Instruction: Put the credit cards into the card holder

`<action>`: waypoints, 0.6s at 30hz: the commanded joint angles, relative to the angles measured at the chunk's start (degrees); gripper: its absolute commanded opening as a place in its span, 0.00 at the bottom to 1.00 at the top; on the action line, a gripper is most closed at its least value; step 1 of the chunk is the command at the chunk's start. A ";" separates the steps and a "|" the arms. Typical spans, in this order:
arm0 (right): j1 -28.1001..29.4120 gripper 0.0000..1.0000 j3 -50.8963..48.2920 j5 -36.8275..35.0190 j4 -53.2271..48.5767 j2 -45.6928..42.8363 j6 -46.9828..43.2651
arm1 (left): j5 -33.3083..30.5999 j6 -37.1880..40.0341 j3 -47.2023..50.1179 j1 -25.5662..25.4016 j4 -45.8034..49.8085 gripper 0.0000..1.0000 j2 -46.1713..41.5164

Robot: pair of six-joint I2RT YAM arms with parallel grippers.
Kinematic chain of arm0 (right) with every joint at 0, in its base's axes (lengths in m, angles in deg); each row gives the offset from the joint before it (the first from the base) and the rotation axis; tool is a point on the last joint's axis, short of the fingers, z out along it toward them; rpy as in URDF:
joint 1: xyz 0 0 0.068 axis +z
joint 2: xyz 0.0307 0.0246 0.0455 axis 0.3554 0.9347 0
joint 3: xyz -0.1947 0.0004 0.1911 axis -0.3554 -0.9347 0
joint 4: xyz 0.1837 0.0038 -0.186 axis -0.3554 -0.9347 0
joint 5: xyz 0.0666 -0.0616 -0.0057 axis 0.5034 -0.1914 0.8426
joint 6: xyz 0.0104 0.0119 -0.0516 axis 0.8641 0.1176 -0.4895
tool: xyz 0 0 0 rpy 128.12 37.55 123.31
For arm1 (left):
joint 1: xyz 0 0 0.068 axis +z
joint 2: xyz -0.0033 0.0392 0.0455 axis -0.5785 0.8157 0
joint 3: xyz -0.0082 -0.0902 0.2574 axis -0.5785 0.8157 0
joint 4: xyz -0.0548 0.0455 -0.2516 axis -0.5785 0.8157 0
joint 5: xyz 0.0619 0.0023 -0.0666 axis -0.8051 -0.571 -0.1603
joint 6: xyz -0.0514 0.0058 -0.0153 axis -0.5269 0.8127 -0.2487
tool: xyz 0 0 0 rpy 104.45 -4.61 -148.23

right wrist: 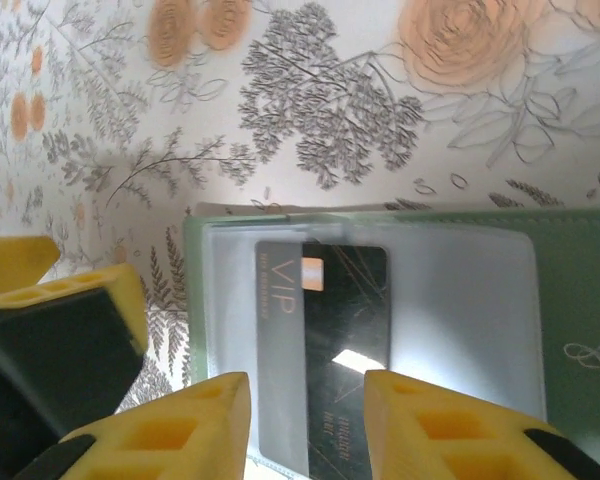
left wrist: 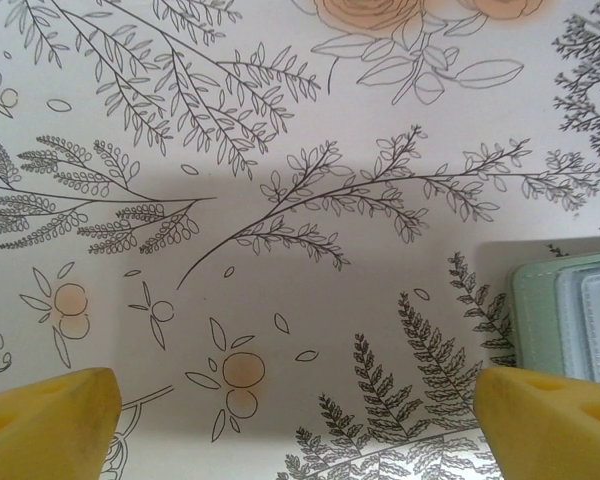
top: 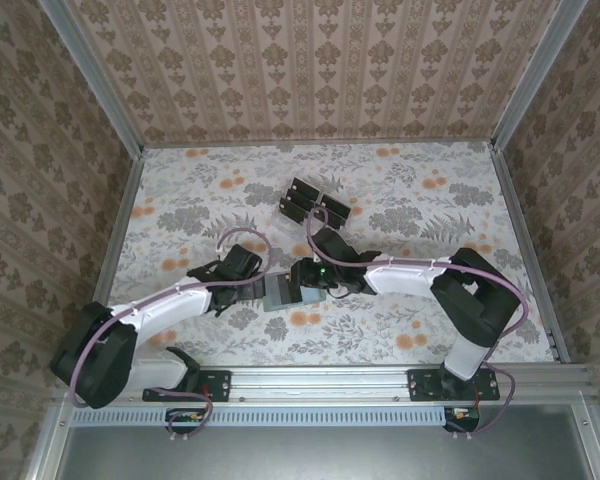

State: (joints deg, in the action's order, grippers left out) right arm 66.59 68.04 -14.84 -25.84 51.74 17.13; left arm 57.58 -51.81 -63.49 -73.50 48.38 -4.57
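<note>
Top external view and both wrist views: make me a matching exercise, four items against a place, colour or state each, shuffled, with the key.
1 card holder
2 VIP card
3 left gripper
4 card rack

A open above bare tablecloth
B black, at the holder's clear window
C farthest back on the tablecloth
D green, lying open

Pairs: 1-D; 2-B; 3-A; 4-C

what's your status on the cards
Left tool open beside card holder. Right tool over black card, grip unclear. Card partly under clear window. Rack of cards behind.
</note>
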 commanded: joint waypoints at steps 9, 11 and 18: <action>-0.04 0.02 7.27 -3.60 -14.06 4.22 -6.09 | 0.54 0.19 0.48 0.46 -1.67 1.00 2.83; -0.03 0.01 7.52 -3.65 -14.25 5.16 -6.15 | 0.60 0.26 0.55 0.45 -2.05 1.00 3.35; 0.33 0.01 7.87 -3.17 -13.83 7.07 -6.22 | 0.85 0.52 1.05 0.45 -3.36 1.00 4.91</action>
State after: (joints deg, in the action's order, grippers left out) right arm 66.59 74.11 -17.07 -38.17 57.69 11.95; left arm 58.04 -51.81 -63.40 -73.50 45.82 -0.32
